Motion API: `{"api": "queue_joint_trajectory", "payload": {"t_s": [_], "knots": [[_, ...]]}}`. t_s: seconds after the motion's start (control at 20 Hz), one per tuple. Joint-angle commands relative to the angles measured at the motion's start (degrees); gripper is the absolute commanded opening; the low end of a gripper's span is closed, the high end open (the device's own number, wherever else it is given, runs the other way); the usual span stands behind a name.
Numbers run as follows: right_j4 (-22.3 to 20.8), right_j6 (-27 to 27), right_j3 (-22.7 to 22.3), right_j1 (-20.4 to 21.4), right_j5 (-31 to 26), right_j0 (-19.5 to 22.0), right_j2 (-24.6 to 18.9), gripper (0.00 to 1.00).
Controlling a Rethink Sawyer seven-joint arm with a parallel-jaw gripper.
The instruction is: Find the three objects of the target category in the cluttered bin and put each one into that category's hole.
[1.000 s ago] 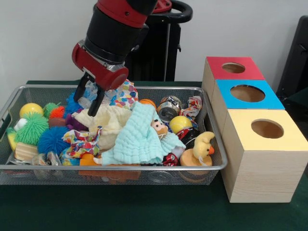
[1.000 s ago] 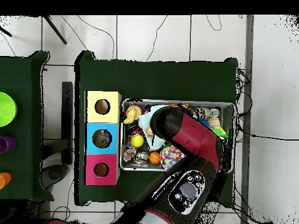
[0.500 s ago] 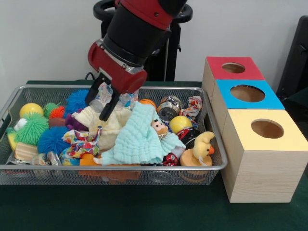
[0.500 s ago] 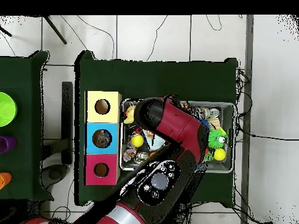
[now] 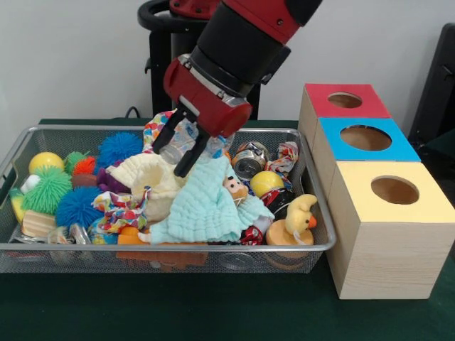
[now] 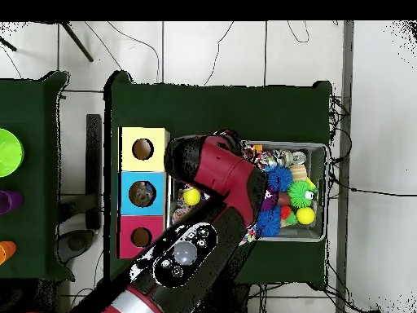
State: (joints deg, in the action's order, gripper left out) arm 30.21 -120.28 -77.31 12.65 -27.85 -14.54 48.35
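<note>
My gripper (image 5: 170, 158) hangs over the middle of the wire bin (image 5: 178, 247), shut on a crumpled clear plastic bottle (image 5: 179, 142) that it holds above the cloths. Three wooden boxes stand right of the bin, each with a round hole on top: red (image 5: 320, 96), blue (image 5: 334, 145) and yellow (image 5: 426, 206). A crushed can (image 5: 249, 160) lies in the bin just right of the gripper. In the overhead view the arm (image 6: 220, 175) covers the gripper and the bottle.
The bin holds a mint cloth (image 5: 206, 202), a cream cloth (image 5: 153, 177), a yellow ball (image 5: 266, 182), a duck toy (image 5: 298, 213), and blue (image 5: 75, 206) and green (image 5: 46, 190) spiky balls. In the overhead view the boxes (image 6: 155, 183) lie left of the bin (image 6: 322, 147).
The gripper has carried the clear bottle to the right across the bin, from its left part to the middle, and slightly nearer the boxes. It has stayed shut on the bottle.
</note>
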Motion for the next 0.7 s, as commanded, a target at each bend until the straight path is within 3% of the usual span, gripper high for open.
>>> {"api": "queue_joint_trajectory", "payload": {"t_s": [0.05,0.7], "knots": [[1.7,-17.7,0.3,-2.1,-8.8,-0.7,-2.0,0.00],[1.3,-21.0,-1.1,-1.9,-10.9,-3.1,0.0,0.00]]}}
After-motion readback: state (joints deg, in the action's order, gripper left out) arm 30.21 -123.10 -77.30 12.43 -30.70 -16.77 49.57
